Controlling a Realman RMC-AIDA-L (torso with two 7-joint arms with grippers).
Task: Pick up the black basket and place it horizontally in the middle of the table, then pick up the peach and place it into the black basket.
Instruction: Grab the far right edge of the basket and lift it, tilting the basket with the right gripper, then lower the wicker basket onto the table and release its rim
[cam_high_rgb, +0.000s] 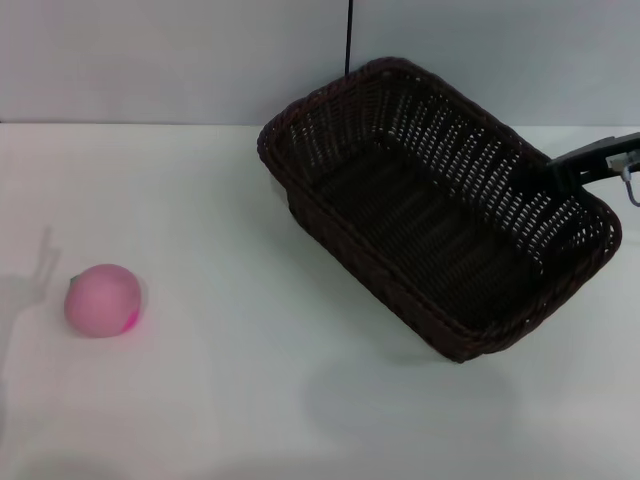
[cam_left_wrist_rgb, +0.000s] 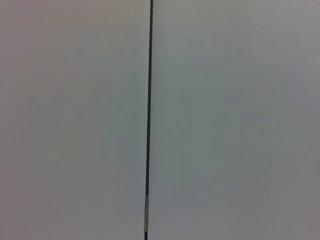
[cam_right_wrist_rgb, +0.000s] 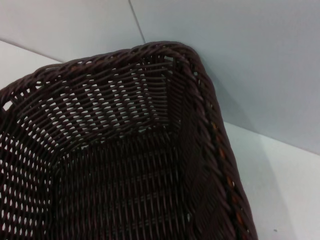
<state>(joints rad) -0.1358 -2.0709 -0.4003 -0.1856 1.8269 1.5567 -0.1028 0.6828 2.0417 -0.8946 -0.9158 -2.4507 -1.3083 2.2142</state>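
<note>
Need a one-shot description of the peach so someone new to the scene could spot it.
Start at the white table: the black basket sits at an angle on its right half, with the right gripper at its far rim. The peach lies alone well to the left, near the left edge. It is the only small, round, pink thing, with a darker magenta patch.

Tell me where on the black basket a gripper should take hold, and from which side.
Best hold is probably the braided rim of the black basket, pinched across the long wall on the robot's right, coming in from that side. The walls are thin, upright and open-weave, so fingers can straddle one. The right gripper is already at that rim. The peach lies well off to the left on the table, clear of the approach.
</note>
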